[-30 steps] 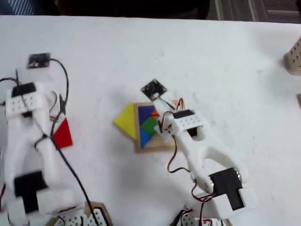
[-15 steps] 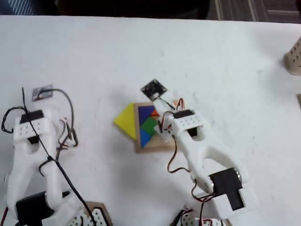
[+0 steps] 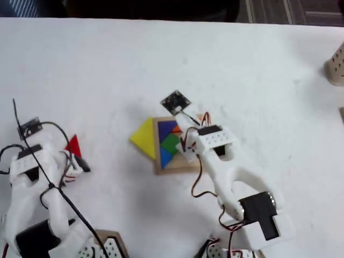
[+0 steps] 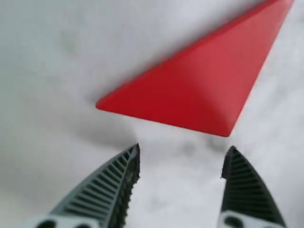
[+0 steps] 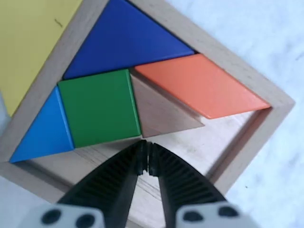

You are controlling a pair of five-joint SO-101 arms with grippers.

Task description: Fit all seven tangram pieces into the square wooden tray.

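— How many pieces, counted?
— Seven. Five lie in the tray (image 5: 266,124): a dark blue triangle (image 5: 126,45), an orange parallelogram (image 5: 199,83), a green square (image 5: 99,107), a light blue triangle (image 5: 45,134) and a brown triangle (image 5: 159,113). Two are out: a yellow triangle (image 3: 143,137) and a red triangle (image 4: 190,90). There is one tray, and two arms, the left arm (image 3: 32,199) and the right arm (image 3: 236,177).
— How does the tray look?
— It is square, of pale wood with a raised rim, and sits near the middle of the white table (image 3: 242,64). The five pieces lie flush, edge to edge, packed to one side. Bare floor shows beside the brown and orange pieces.
— And the loose two?
— Yellow lies flat against the tray's outer rim, on the side toward the left arm. Red lies flat well apart from the tray, just ahead of the left gripper (image 4: 180,156), not touching it.
— The grippers?
— The left one's jaws are spread, with nothing between them. The right gripper (image 5: 148,159) is pressed together and holds nothing, its tips over the bare floor just beside the brown triangle.
— Anything in the way?
— From above, the right arm covers part of the tray, and the left arm's wires run beside red. A black board (image 3: 176,102) on wires lies just beyond the tray, and a second black board (image 3: 29,127) by the left arm. A beige container with holes stands at the picture's right edge, well apart.
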